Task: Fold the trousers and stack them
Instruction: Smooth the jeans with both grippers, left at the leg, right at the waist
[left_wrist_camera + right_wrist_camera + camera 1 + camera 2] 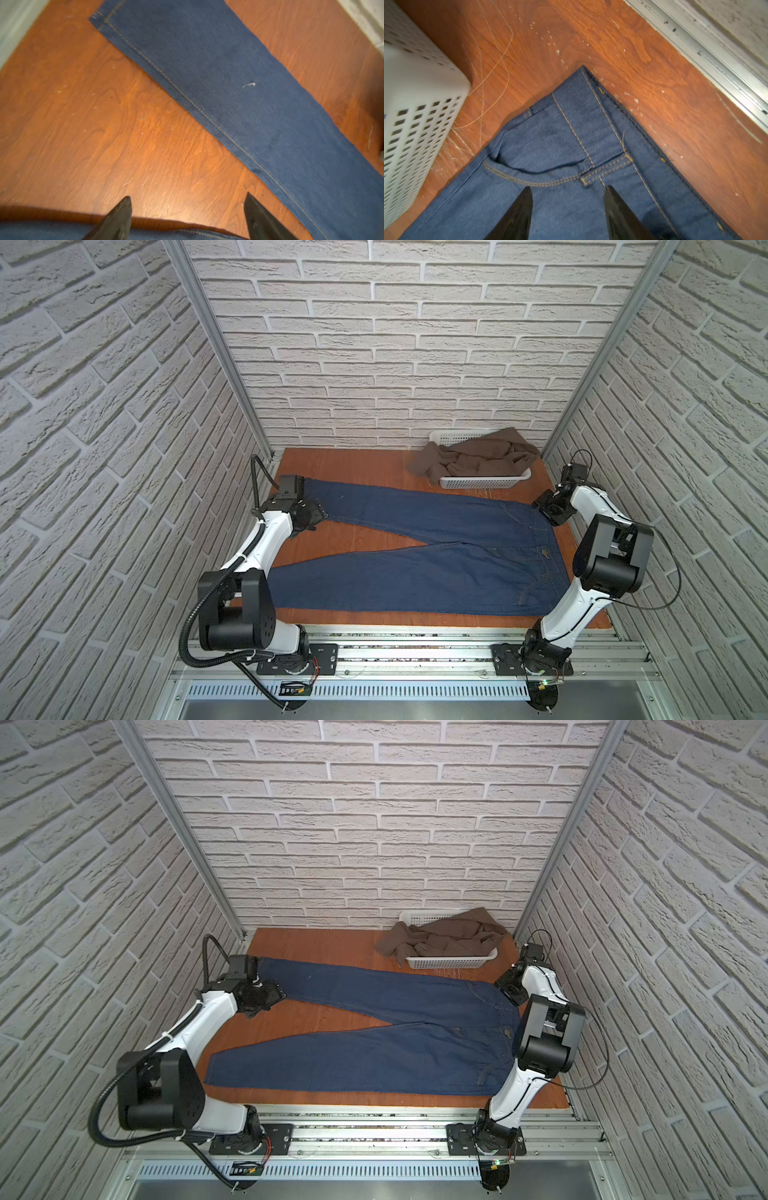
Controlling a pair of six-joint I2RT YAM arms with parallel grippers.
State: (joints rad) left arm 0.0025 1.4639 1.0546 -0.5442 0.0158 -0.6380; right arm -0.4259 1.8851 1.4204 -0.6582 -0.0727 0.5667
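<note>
A white perforated basket (486,482) stands at the far right corner of the wooden table (357,466). A crumpled brown garment (478,456) is heaped in it and spills over its left rim onto the wood. The trousers (415,560) lie flat and unfolded in front of it, button side up, with the waist at the right edge and the two legs spread in a V toward the left. The right wrist view shows the basket near the waistband's far corner, not touching it. In both top views the right arm (582,601) covers part of the near waist. The left gripper (188,196) hovers over bare wood between the legs, just beside the far leg's seam, jaws wide apart and empty. The right gripper (568,187) is above the front pocket at the far waist corner, jaws parted with only denim beneath; its tips do not touch the cloth.
</note>
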